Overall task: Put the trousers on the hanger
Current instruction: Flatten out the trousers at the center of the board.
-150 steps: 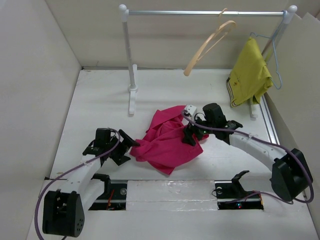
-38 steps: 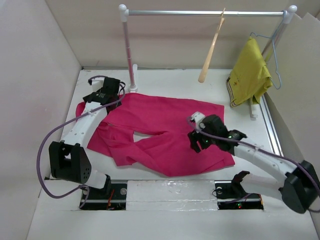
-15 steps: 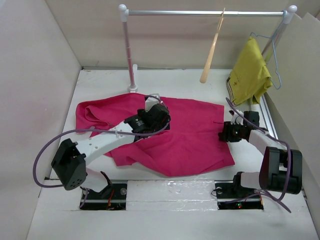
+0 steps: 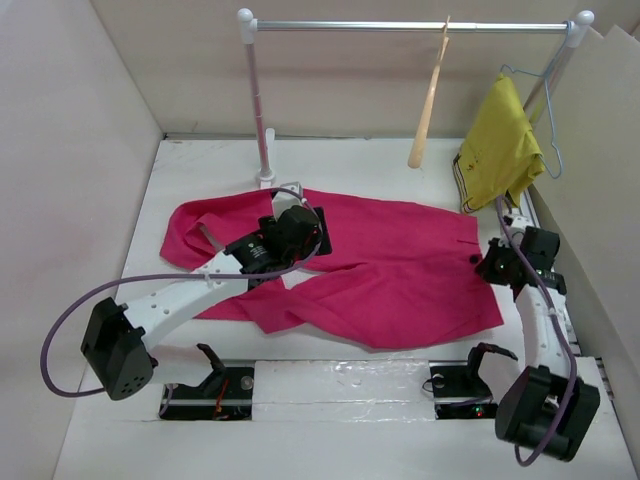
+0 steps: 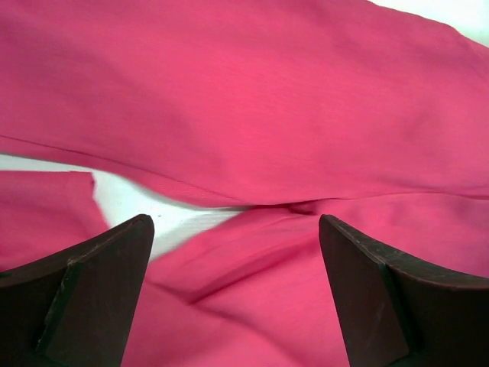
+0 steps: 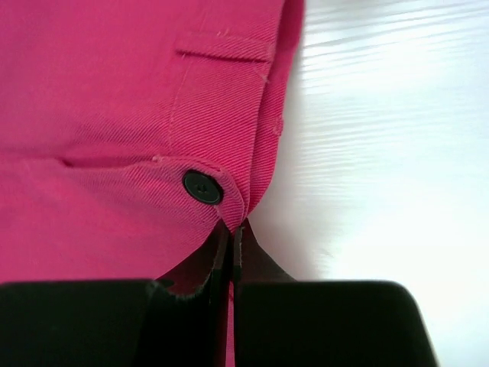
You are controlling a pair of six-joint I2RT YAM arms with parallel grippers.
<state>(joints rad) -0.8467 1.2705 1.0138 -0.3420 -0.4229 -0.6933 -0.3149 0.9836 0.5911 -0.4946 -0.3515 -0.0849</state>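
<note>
The magenta trousers (image 4: pixel 390 275) lie spread flat across the table, waist to the right and legs to the left. My right gripper (image 4: pixel 493 266) is shut on the waistband corner (image 6: pixel 252 153), just beside a black button (image 6: pixel 202 187). Hovering over the crotch area is my left gripper (image 4: pixel 302 236); its dark fingers (image 5: pixel 92 290) stand wide apart with only pink cloth (image 5: pixel 252 115) and a strip of white table below them. The tan wooden hanger (image 4: pixel 428 100) hangs edge-on from the rail (image 4: pixel 400 25), beyond the trousers.
A mustard-yellow garment (image 4: pixel 497 150) on a thin blue-grey wire hanger (image 4: pixel 552 135) hangs at the rail's right end. The rack's white post (image 4: pixel 258 100) stands just behind the trousers. Walls enclose the table on the left, back and right.
My right gripper has closed on the waistband corner and drawn it to the right, stretching the trousers. The left gripper has drifted slightly left and opened wider.
</note>
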